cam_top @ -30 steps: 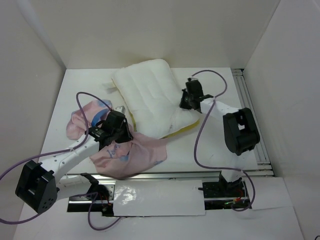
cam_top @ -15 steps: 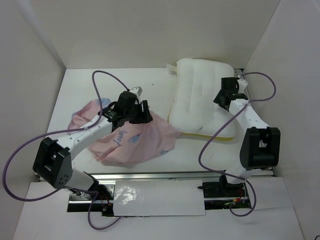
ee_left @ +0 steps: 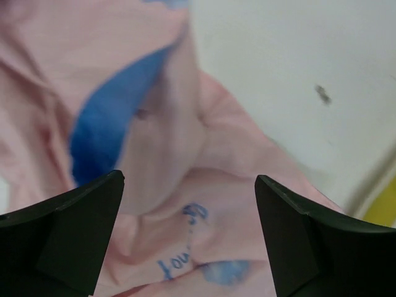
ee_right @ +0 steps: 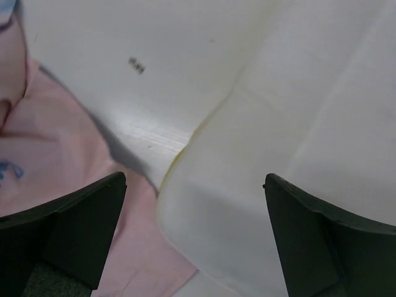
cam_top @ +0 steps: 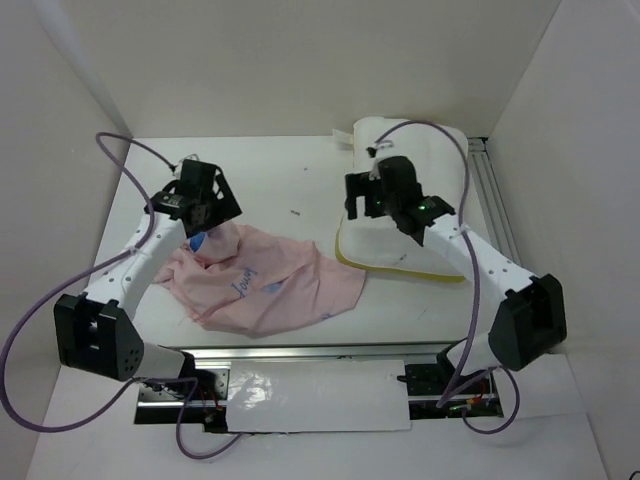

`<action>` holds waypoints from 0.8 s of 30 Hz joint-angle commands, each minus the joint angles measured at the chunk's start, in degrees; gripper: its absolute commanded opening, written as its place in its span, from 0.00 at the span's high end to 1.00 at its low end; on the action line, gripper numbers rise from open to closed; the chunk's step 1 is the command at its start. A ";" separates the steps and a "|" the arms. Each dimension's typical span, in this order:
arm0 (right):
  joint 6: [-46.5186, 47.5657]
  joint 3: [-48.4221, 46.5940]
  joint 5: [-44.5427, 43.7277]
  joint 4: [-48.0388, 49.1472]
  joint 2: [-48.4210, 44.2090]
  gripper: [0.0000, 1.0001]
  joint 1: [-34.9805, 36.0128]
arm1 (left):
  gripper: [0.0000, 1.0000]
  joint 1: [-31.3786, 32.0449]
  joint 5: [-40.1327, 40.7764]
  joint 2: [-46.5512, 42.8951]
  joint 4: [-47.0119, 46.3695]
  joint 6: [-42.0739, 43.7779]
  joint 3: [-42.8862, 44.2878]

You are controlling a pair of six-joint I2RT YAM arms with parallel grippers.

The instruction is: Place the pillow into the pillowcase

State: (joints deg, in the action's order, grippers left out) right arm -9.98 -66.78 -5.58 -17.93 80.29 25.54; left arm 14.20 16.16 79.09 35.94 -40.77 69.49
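Note:
The white pillow [cam_top: 392, 252], with its yellow edge strip, lies flat at the back right of the table. The pillowcase [cam_top: 272, 285] is spread crumpled at front centre, pink side up, with blue print showing at a fold. Its right edge nearly meets the pillow's near left corner. My left gripper [cam_top: 204, 212] hovers open above the pillowcase's left end, and the left wrist view shows pink cloth [ee_left: 185, 154] between the empty fingers [ee_left: 68, 238]. My right gripper [cam_top: 360, 200] hangs open over the pillow's left edge [ee_right: 278, 154], holding nothing, with pillowcase [ee_right: 55, 167] at its lower left.
White walls close in the table on the left, back and right. A metal rail [cam_top: 497, 205] runs along the right side past the pillow. Purple cables loop from both arms. A white sheet [cam_top: 310, 395] lies between the arm bases at the front edge.
Both grippers went from shut to open. The pillow moved from the centre to the back right. The left gripper pulled back left off the pillowcase; the right swung to the pillow's left edge.

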 commanded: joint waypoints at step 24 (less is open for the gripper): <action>-11.12 -18.12 -6.82 0.71 38.80 0.55 17.27 | 0.48 -12.00 -1.92 32.36 -1.49 4.21 11.54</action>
State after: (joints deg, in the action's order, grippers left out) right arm -18.87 -82.21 -10.02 -17.26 118.34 43.62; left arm 2.26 15.07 110.15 34.57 -37.58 78.59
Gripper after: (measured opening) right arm 0.576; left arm 0.578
